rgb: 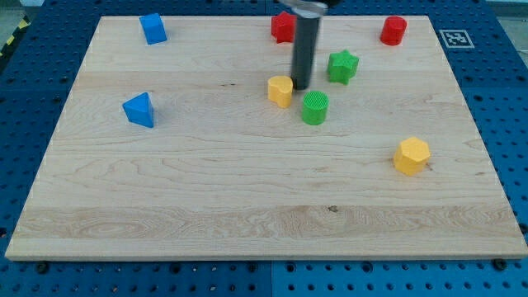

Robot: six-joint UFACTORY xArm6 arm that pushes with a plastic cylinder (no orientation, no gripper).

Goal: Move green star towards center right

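Note:
The green star [343,66] lies on the wooden board [247,190] in the upper middle-right. My tip [302,87] is on the board to the star's left and a little below it, with a small gap between them. The tip stands between the yellow block [280,90] on its left and the green cylinder [314,108] just below and right of it. The rod rises from the tip to the view's top edge.
A red block [283,27] sits behind the rod at the top. A red cylinder [393,30] is at the top right. A yellow hexagonal block [411,156] is at the right. Two blue blocks [153,28] [139,110] are at the left.

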